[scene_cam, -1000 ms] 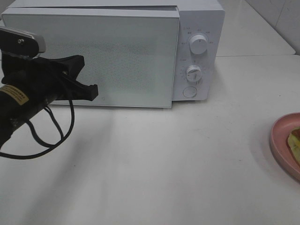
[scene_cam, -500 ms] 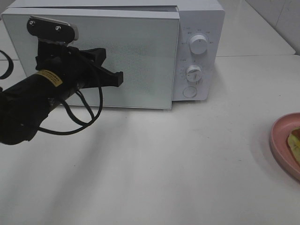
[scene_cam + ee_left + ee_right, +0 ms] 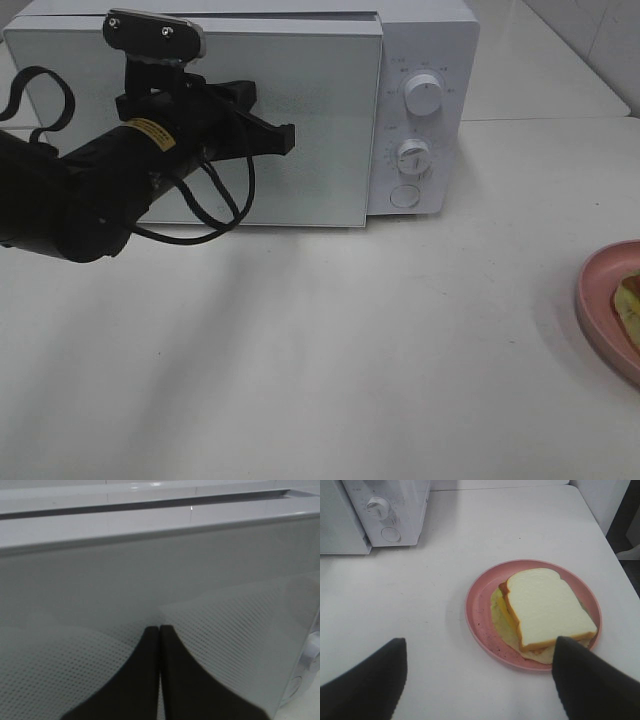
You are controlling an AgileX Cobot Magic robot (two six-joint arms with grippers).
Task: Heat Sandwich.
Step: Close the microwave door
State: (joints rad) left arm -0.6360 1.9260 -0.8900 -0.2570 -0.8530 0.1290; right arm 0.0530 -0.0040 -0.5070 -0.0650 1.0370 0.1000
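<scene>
Exterior high: we see the left gripper (image 3: 285, 139), pinched together, before the microwave (image 3: 425, 60) door (image 3: 330, 120). Left wrist: fingertips (image 3: 150, 635) meet at the door. Right wrist: the right gripper (image 3: 479, 675) gapes wide above the sandwich (image 3: 545, 607) on the plate (image 3: 480, 610).

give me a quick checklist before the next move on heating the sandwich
1. White microwave glass door open for loading: not ok, it looks closed, or nearly so.
2. Left gripper in front of the door: ok, black fingers pressed together; contact with the glass cannot tell.
3. Small white-bread sandwich ready on the round pink plate: ok, resting there untouched.
4. Right gripper ready to pick: ok, jaws wide open, holding nothing, short of the plate.
5. White tabletop between plate and microwave free of objects: ok in the views given.
</scene>
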